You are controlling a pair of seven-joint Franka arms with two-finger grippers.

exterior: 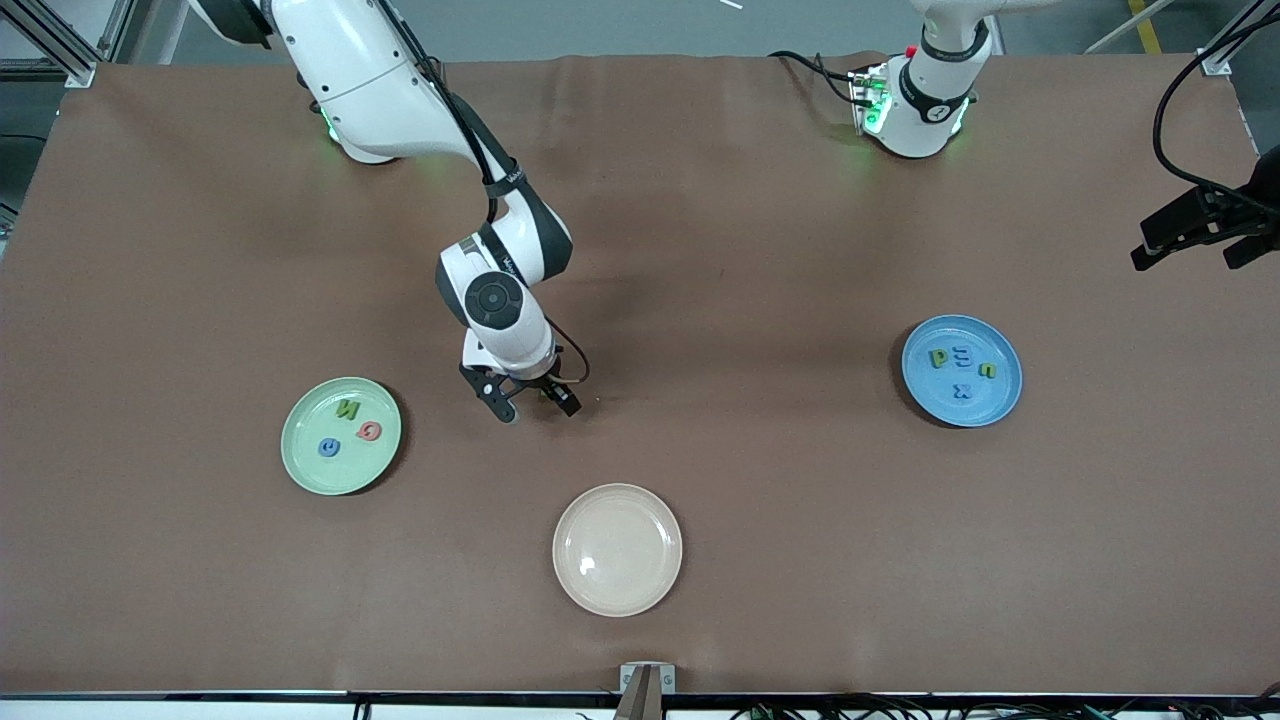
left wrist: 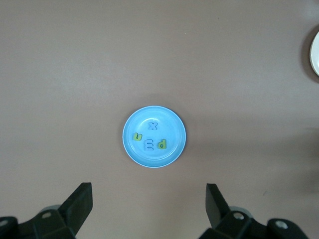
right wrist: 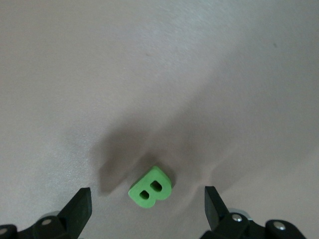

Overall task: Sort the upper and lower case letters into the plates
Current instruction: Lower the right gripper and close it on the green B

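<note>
We see the right gripper (exterior: pixel 533 403) with jaws wide, a bright green foam letter B (right wrist: pixel 151 187) on the brown table (exterior: pixel 760 250) between them — the left gripper (left wrist: pixel 149 204), equally wide and empty, hangs high over the sky-blue round plate (left wrist: pixel 174 149); the pale mint-green round plate (exterior: pixel 305 460) lies beside the right gripper.

A: Where do the plates sit relative to the middle plate (exterior: pixel 617 549)?

B: It lies nearest the front camera. One plate with three letters (exterior: pixel 341 435) lies farther off, toward the right arm's end of the table (exterior: pixel 700 200); another with four letters (exterior: pixel 962 370) lies toward the left arm's end.

A: And the loose letter B (right wrist: pixel 151 187)?

B: On the table, farther from the camera than the middle plate.
</note>
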